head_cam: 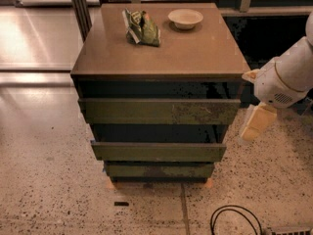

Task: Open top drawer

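Camera view puts my gripper, spread or closed I cannot tell, just beside the right end of the top drawer under the cabinet top; I judge this the approach, next needing purchase on that panel's edge to pull.

White rounded arm, thin dark seam ring, pale cream pincer at the right.

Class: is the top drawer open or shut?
Shut: top drawer sits back under the tabletop, no tray showing. Claw hangs to its right, apart.
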Motion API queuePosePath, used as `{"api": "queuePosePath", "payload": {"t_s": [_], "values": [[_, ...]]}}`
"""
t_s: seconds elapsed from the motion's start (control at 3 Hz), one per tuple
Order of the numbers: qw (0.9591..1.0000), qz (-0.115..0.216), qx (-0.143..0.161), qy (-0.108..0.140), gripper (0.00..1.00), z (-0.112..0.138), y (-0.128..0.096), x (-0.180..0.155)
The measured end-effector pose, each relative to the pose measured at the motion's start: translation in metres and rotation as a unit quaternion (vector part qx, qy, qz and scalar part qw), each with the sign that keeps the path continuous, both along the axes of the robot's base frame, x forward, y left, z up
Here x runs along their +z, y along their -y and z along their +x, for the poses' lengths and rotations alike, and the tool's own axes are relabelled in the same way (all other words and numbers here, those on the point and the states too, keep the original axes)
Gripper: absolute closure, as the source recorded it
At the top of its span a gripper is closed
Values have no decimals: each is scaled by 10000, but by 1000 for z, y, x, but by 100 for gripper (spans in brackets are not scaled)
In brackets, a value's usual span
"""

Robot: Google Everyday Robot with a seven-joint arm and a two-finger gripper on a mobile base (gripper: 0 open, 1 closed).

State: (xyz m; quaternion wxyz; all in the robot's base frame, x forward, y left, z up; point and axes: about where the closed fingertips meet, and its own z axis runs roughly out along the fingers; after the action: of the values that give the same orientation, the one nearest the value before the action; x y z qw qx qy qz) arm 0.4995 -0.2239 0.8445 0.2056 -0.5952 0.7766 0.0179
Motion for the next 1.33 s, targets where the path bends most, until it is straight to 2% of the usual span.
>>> {"api": "queuePosePath", "payload": {"t_s": [0.33, 0.67, 1.33], "values": [[10000, 0, 0, 0, 0, 0, 0, 0], [10000, -7, 44, 74, 0, 5, -9, -14], [9987, 175, 341, 340, 0, 35, -41, -62]]}}
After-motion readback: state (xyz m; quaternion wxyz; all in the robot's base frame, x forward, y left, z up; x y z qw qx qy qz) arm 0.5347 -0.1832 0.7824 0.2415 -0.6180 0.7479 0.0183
